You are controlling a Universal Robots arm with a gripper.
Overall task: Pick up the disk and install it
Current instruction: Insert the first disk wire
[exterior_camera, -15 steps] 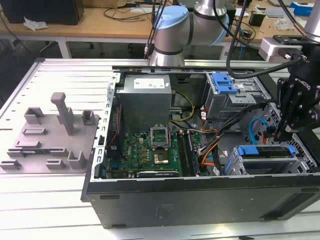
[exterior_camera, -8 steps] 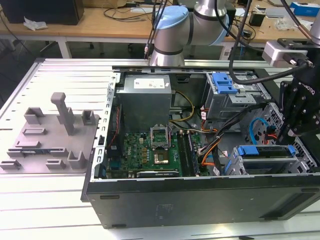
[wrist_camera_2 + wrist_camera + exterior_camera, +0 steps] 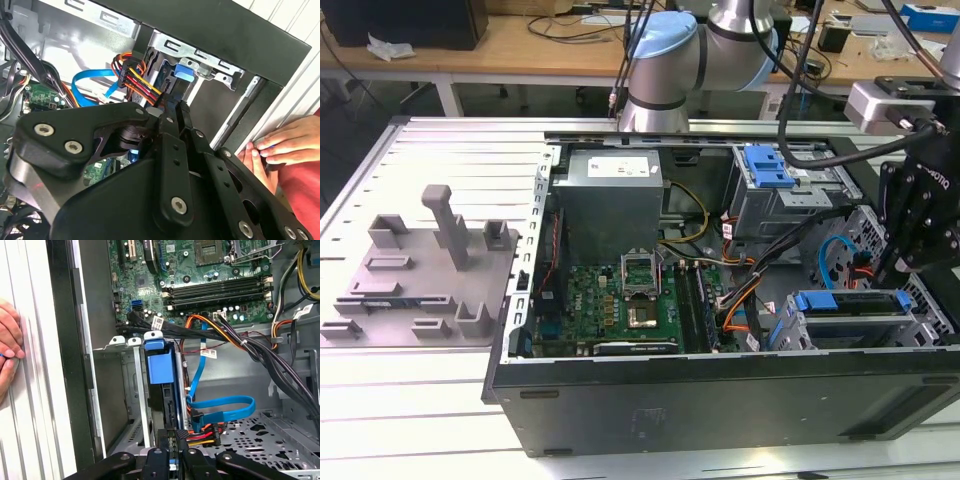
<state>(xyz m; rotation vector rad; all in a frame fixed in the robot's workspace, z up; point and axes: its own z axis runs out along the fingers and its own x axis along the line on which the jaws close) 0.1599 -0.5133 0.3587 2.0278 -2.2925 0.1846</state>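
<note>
The disk (image 3: 850,303) sits on edge in the drive cage (image 3: 920,325) at the front corner of the open computer case, on the exterior view's right, framed by its blue carrier. In the first wrist view the disk (image 3: 161,365) runs down the cage slot toward my gripper (image 3: 176,440). My gripper (image 3: 898,268) hangs over the cage's outer end. In the second wrist view the gripper (image 3: 177,109) has its black fingers (image 3: 171,120) nearly closed just short of the carrier's blue tab (image 3: 184,72). Nothing shows between them.
Orange, yellow and blue cables (image 3: 220,407) lie beside the cage. A person's hand (image 3: 285,145) rests on the table rail just outside the case wall. A second blue carrier (image 3: 767,165) sits in the upper bay. A grey fixture tray (image 3: 420,270) lies on the exterior view's left.
</note>
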